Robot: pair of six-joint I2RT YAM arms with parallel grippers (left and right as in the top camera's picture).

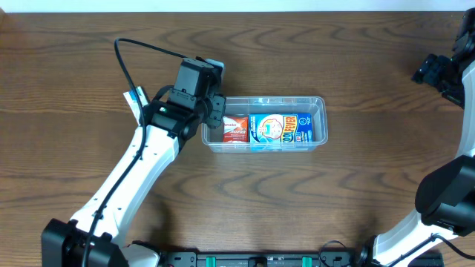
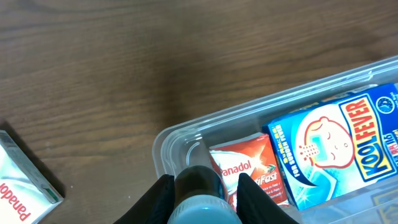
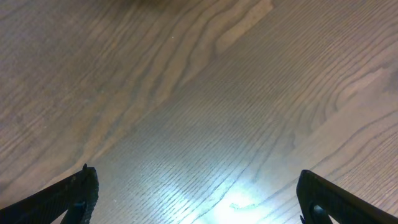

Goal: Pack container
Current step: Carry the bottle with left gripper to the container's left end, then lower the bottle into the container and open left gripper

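The clear plastic container (image 1: 320, 104) lies in the middle of the table. A red Panadol box (image 1: 235, 130) and a blue Kool Fever box (image 1: 280, 128) lie flat inside it. My left gripper (image 1: 212, 119) hangs over the container's left end and is shut on a small dark bottle with a pale cap (image 2: 200, 194). In the left wrist view the gripper (image 2: 202, 180) holds the bottle over the container's left corner (image 2: 168, 146), beside the red box (image 2: 245, 171) and the blue box (image 2: 339, 143). My right gripper (image 3: 196, 193) is open and empty over bare table at the far right (image 1: 444, 74).
A white Panadol box (image 2: 18, 183) lies on the table left of the container, partly under my left arm in the overhead view (image 1: 135, 99). The table is dark wood.
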